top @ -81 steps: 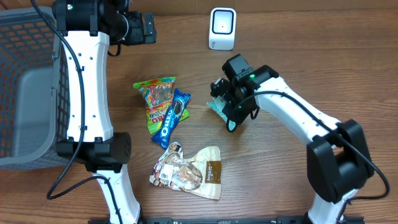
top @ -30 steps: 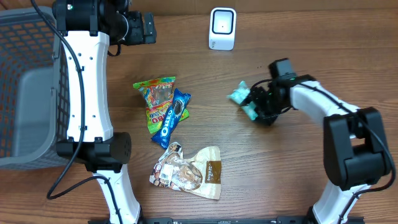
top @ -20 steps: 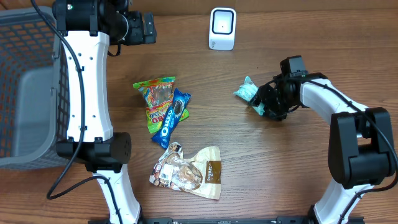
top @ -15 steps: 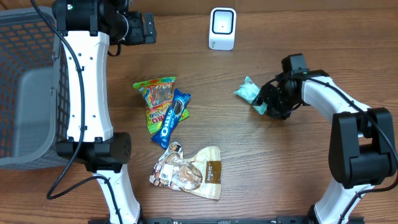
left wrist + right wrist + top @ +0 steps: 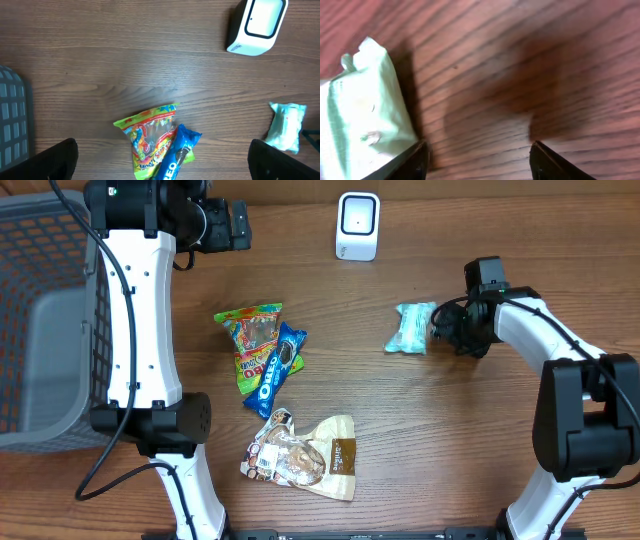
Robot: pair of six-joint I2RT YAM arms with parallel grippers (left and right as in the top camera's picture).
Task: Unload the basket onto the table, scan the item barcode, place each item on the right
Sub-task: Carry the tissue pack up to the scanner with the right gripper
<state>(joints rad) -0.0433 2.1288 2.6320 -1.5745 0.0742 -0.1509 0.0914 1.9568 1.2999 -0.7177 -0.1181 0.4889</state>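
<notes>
Far left: grey mesh basket [image 5: 40, 330] on the wooden table [image 5: 450, 460]. Just right of it, at the back: left gripper [image 5: 243, 225], well away from all the goods, jaws at their widest with nothing between them. In the left wrist view, only its two dark fingertips [image 5: 55, 160], down in the bottom corners.

Toward the middle: gummy candy bag [image 5: 252, 340], with a blue Oreo pack [image 5: 281, 370] overlapping its lower right side. Nearer the front, a brown snack pouch [image 5: 302, 457], apart from both.

At the back, right of centre: white barcode scanner [image 5: 357, 225], standing alone.

Further right and nearer the front: mint-green packet [image 5: 411, 328], lying on the wood with its long side running front to back, well apart from the scanner.

Immediately right of the packet: right gripper [image 5: 443, 330], low over the table, jaws partly apart, holding nothing. In the right wrist view, bare wood grain between the two fingers, with the packet outside that gap, by the outer side of one finger [image 5: 417, 160]. Cannot tell whether touching there or only just beside.
</notes>
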